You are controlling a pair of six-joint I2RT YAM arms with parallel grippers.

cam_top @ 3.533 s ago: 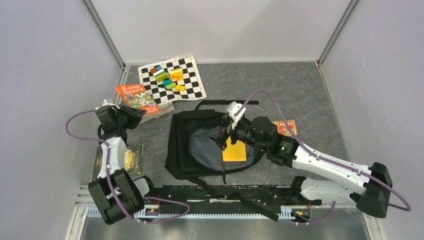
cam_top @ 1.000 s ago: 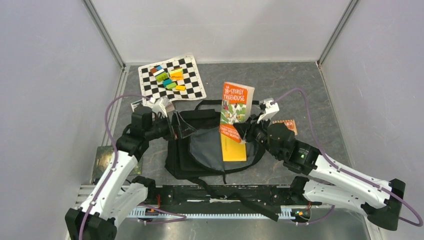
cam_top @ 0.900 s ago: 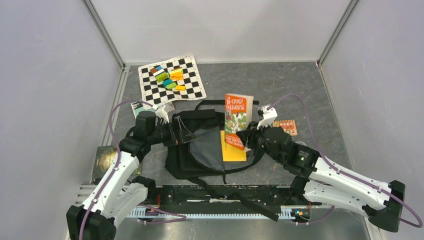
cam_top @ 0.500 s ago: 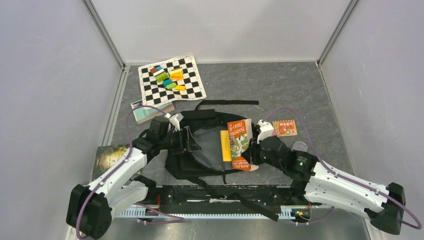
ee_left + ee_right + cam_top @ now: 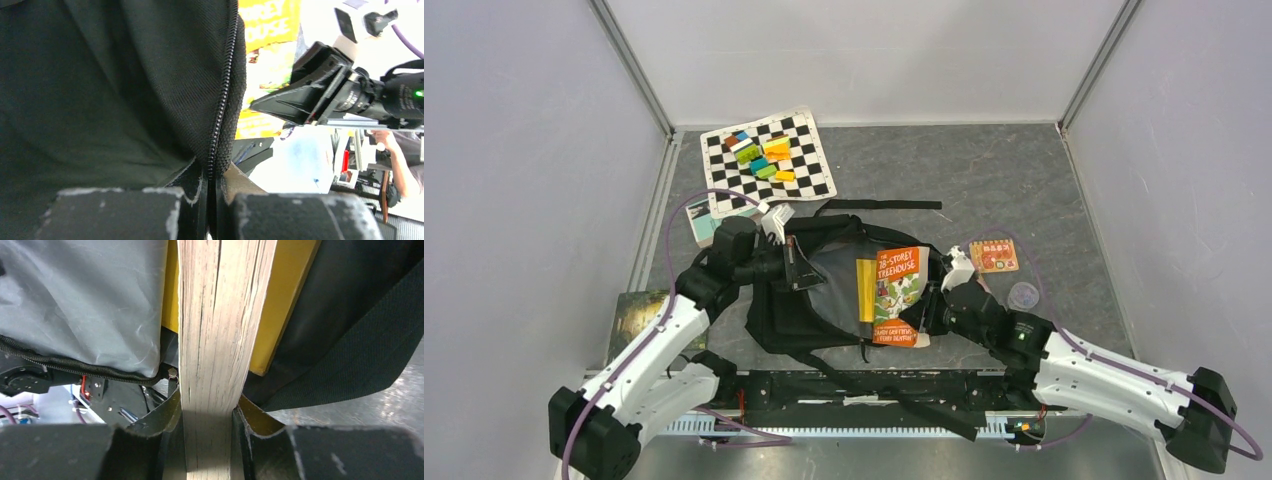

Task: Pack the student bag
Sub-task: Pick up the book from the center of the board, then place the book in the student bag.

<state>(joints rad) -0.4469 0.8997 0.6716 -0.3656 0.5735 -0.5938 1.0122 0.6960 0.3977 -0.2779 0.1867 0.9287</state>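
The student bag (image 5: 774, 312) lies open in the middle of the table, showing its grey lining (image 5: 829, 290) and a yellow notebook (image 5: 865, 290) inside. My left gripper (image 5: 796, 268) is shut on the bag's zipped rim (image 5: 225, 100) at the left of the opening; in the left wrist view the gripper (image 5: 212, 200) pinches that black fabric edge. My right gripper (image 5: 931, 315) is shut on an orange book (image 5: 896, 295) that lies tilted over the opening's right side. In the right wrist view the gripper (image 5: 208, 440) clamps the book's page block (image 5: 215, 340), with the yellow notebook (image 5: 280, 315) behind it.
A chequered mat with several coloured blocks (image 5: 764, 160) lies at the back left. A book (image 5: 704, 225) sits left of the bag and a green book (image 5: 639, 315) near the left edge. A small orange card (image 5: 994, 255) and a clear round lid (image 5: 1022, 295) lie right of the bag.
My left gripper has moved onto the bag's rim and shut on it. My right arm has brought the orange book down over the bag's opening.
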